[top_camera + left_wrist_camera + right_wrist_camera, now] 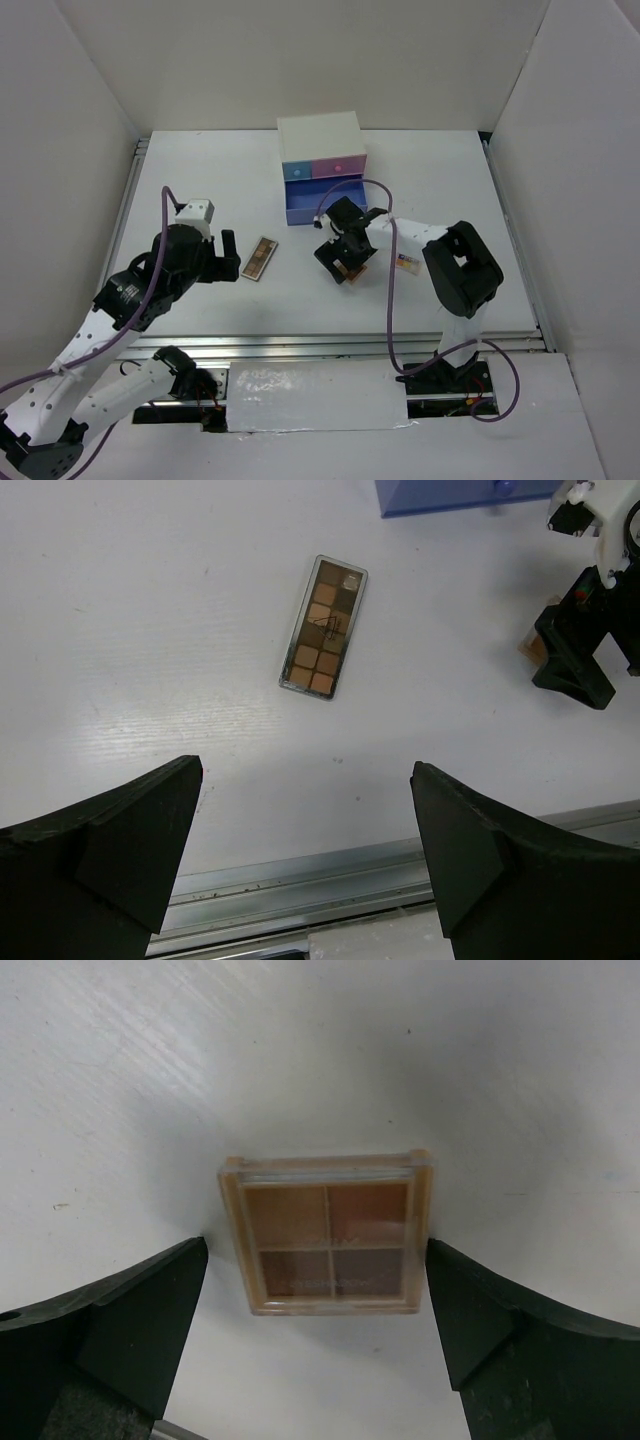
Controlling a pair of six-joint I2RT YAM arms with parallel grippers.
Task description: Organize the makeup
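A long brown eyeshadow palette (260,259) (324,627) lies flat on the white table. My left gripper (226,258) (305,810) hovers just left of it, open and holding nothing. A square palette with four brown-pink pans (328,1233) lies on the table under my right gripper (345,256) (315,1290). That gripper is open, with one finger on each side of the palette and a narrow gap at both. From above, only a tan edge of the square palette (353,271) shows past the fingers.
A white box (320,138) with a blue and a pink drawer stands at the back centre. Its purple-blue drawer (322,205) (455,494) is pulled out in front of it, close behind my right gripper. A metal rail (330,890) runs along the near table edge.
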